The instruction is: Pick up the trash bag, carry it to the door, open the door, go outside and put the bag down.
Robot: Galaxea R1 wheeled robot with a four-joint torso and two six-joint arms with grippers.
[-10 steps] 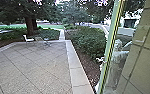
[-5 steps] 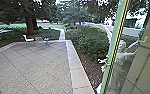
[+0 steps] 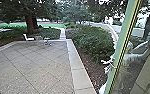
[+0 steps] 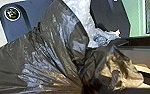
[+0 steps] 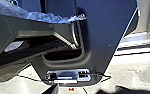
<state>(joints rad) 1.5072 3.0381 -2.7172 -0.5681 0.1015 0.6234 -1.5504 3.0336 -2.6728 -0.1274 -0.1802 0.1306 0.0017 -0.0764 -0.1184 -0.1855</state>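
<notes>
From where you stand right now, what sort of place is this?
Looks like an outdoor patio beside a building, probably seen at its doorway: jointed paving ahead, a white chair near its far edge, and the green edge of what is likely a glass door close on the right.

- Head: we look forward and down over the patio (image 3: 36, 67), from high up
- Left wrist: we're close on the bag (image 4: 48, 50)
- Right wrist: we're close on the dark plate (image 5: 101, 37), shared by both wrists
</notes>
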